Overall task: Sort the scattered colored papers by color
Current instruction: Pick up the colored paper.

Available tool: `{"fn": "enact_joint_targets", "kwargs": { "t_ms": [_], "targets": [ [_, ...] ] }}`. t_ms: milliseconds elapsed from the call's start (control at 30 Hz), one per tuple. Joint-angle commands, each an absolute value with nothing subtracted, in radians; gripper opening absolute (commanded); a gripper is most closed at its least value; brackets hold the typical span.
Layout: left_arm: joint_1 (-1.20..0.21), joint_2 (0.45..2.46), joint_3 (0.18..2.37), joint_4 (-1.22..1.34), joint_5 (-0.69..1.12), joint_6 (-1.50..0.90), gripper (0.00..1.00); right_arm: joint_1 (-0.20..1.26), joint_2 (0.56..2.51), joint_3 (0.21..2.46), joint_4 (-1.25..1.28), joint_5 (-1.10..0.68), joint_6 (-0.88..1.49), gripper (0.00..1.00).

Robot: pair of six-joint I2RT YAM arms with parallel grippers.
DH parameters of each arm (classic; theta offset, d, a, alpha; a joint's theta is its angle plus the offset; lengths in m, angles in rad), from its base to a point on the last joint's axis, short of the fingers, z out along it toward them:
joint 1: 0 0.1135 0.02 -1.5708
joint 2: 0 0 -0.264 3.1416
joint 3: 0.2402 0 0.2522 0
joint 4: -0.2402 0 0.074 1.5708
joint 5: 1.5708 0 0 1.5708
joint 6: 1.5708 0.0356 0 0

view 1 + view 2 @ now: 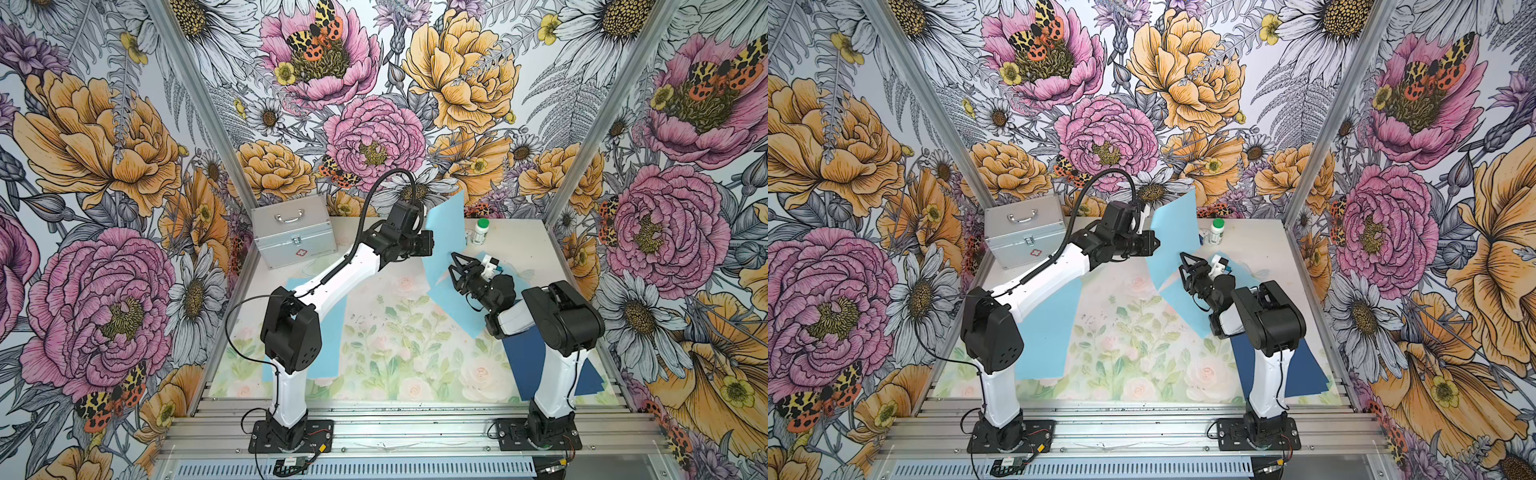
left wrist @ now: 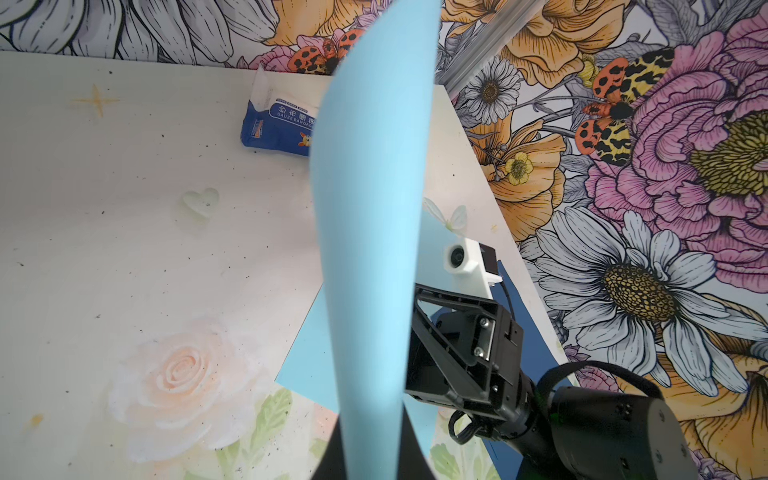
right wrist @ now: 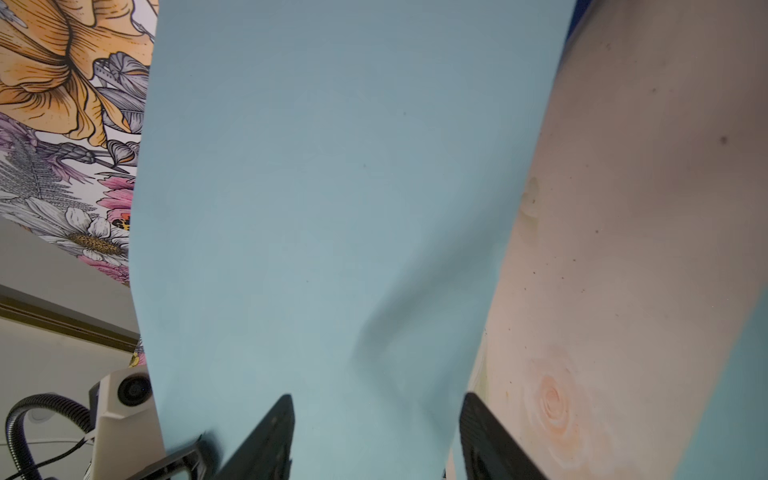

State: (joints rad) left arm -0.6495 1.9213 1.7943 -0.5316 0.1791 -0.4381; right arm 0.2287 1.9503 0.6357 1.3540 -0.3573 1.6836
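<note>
**Carrying one light sheet: mid-sort**

Step in hand: a light blue sheet (image 1: 446, 220) stands upright off the table at 1 o'clock. The left gripper (image 1: 428, 244) is clamped on its edge. The right gripper (image 1: 454, 264) sits just beside it at 2 o'clock, jaws apart and gripping nothing.

Next, as I judge it: close the right gripper on the sheet and let go with the left, handing it over.

Count:
- Light blue papers: three, including one flat at 3 o'clock (image 1: 451, 301)
- Navy paper (image 1: 528, 361), 5 o'clock: at least one, layers unclear
- Silver case (image 1: 291, 235), 11 o'clock: one
- Gauze packet (image 2: 274, 129): one
- Green-capped bottle (image 1: 481, 232): one
</note>
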Motion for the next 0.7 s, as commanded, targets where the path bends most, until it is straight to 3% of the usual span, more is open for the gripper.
{"fn": "enact_joint_targets", "kwargs": {
  "t_ms": [0,267,500,567,633,667],
  "targets": [
    [-0.637,1.881,1.773,-0.533,0.175,-0.437,0.09,0.23,1.927,0.657,1.39,-0.33,1.666,0.58],
    [-0.617,1.855,1.739,-0.533,0.177,-0.443,0.08,0.229,1.928,0.666,1.39,-0.341,1.668,0.35],
    [-0.602,1.83,1.695,-0.531,0.184,-0.448,0.09,0.228,1.962,0.666,1.39,-0.353,1.67,0.0],
    [-0.598,1.811,1.679,-0.53,0.185,-0.45,0.1,0.229,1.966,0.666,1.39,-0.358,1.663,0.0],
    [-0.594,1.782,1.663,-0.531,0.185,-0.451,0.19,0.229,1.969,0.67,1.389,-0.368,1.652,0.0],
    [-0.59,1.773,1.655,-0.531,0.186,-0.451,0.3,0.229,1.971,0.673,1.388,-0.376,1.648,0.0]
  ]
}}
